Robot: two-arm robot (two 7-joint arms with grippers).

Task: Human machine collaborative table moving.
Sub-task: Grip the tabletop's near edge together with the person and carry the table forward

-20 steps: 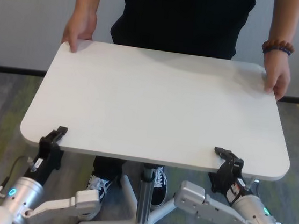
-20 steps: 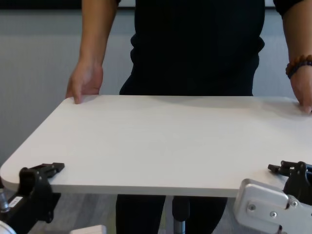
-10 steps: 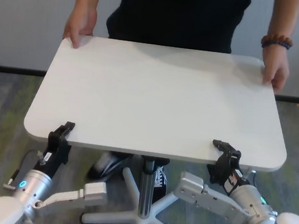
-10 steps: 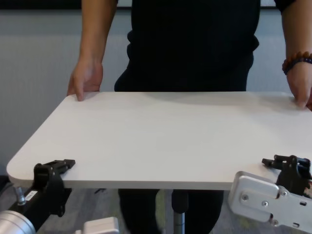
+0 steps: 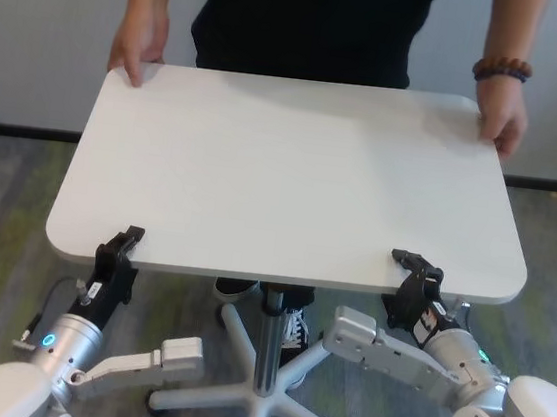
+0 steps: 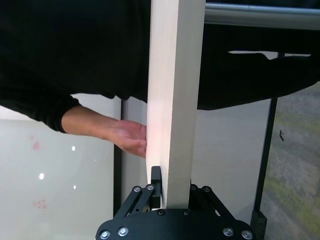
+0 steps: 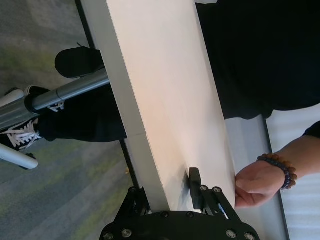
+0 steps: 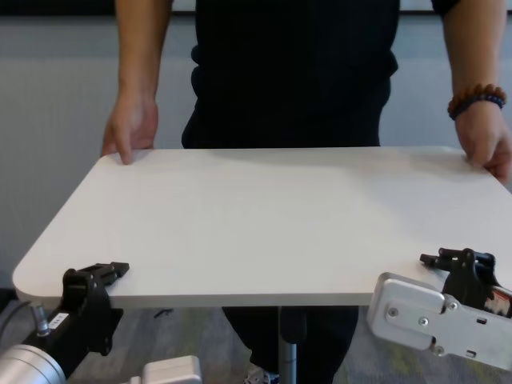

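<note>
The white table stands between me and the human, on a grey centre pole. The human, in a black top, holds the far corners with one hand on the left and the braceleted hand on the right. My left gripper is shut on the table's near edge close to the left corner, also seen in the chest view and the left wrist view. My right gripper is shut on the near edge close to the right corner, its jaws clamping the tabletop.
Under the tabletop a white star-shaped base spreads over grey-green carpet. The human's sneakers are near the pole. A pale wall with a dark skirting runs behind the human.
The table has slid away from me toward the human, who has stepped back. Both my arms have reached forward with it, grips unchanged.
</note>
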